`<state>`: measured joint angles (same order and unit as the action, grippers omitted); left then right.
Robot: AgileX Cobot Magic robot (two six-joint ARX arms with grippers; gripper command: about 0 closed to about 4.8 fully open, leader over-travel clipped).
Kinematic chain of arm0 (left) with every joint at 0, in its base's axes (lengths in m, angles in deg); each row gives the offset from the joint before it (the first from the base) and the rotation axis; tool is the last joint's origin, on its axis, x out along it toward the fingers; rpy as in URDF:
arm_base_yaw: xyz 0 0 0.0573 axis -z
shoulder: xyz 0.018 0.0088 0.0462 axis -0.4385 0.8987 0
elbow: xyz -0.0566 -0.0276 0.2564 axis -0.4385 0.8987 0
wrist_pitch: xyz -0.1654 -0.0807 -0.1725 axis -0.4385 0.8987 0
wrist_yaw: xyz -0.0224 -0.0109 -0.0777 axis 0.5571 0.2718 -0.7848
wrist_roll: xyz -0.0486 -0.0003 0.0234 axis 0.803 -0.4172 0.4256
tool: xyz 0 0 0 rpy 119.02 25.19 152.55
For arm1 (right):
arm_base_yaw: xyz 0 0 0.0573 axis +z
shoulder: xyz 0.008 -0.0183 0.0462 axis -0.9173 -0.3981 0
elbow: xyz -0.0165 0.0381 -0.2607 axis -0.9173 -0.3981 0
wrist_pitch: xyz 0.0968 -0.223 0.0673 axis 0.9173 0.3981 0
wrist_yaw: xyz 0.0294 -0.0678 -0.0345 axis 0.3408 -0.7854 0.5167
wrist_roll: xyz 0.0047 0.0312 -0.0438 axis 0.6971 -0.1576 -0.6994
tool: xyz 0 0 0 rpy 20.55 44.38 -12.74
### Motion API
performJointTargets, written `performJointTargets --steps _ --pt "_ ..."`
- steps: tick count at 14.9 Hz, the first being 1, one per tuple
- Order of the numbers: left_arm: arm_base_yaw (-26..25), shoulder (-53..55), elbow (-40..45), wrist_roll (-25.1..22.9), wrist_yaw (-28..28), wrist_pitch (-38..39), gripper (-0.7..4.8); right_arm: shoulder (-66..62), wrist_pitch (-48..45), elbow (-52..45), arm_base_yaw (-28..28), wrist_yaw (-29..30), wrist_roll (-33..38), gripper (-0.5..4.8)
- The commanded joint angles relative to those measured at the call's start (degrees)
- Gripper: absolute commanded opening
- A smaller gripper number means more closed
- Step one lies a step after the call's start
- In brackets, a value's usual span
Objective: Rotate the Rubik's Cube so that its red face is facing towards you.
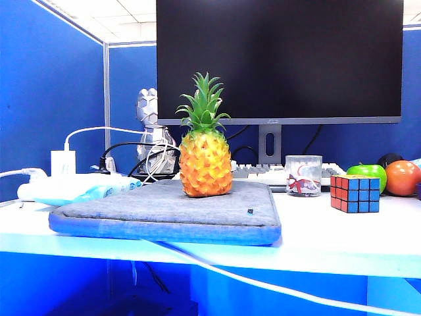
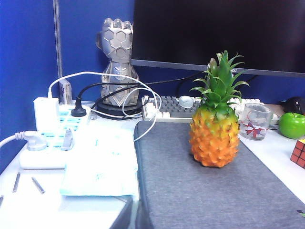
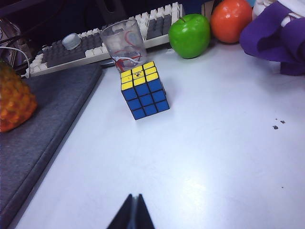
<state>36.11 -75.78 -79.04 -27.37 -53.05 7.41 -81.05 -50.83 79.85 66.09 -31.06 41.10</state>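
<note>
Rubik's Cube (image 3: 144, 90), a small hard plastic block with blue, yellow and red (image 1: 339, 193) stickers, is seen at twelve o'clock from the right tool (image 3: 134, 212), whose tips are pressed together. It looks light, stiff and a bit slippery, so two flat opposite sides should be pinched. The left tool is seen and is closed too. The cube sits on the white bench (image 3: 214, 157).

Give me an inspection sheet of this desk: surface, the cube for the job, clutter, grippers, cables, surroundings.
Surface: white table, grey pad on its left part.
Job's things: Rubik's Cube upright on the table right of the pad; blue face front, red face turned left, yellow on top.
Clutter: pineapple on the pad; glass, green apple, orange fruit, purple cloth.
Grippers: right gripper shut, empty, above bare table short of the cube; left gripper in view.
Cables: white cable down the table front; power strip with plugs.
Surroundings: monitor, keyboard, blue partition.
</note>
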Motion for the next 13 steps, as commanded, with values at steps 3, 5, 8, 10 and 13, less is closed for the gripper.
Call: performJointTargets --steps 3,5,8,10,13 --pt "0.00 -0.02 -0.07 0.11 -2.45 -0.81 -0.02 -0.02 -1.07 -0.52 -0.02 -1.05 -0.37 0.00" --pt "0.00 -0.02 -0.13 0.17 -3.74 -2.69 -0.03 -0.02 -2.45 -0.52 0.00 -0.96 -0.35 0.00" --pt "0.00 1.07 -1.81 2.93 -8.87 -9.77 -0.03 -0.02 -7.80 1.79 -0.02 3.43 -0.48 0.00" --pt "0.00 6.03 -6.16 2.01 -10.05 -9.75 -0.03 -0.48 -8.55 4.26 -0.07 1.79 -0.85 0.00" --pt "0.00 29.88 -23.98 0.98 -17.42 -10.10 -0.03 -4.81 -13.44 7.82 -0.09 0.44 -0.90 0.01"
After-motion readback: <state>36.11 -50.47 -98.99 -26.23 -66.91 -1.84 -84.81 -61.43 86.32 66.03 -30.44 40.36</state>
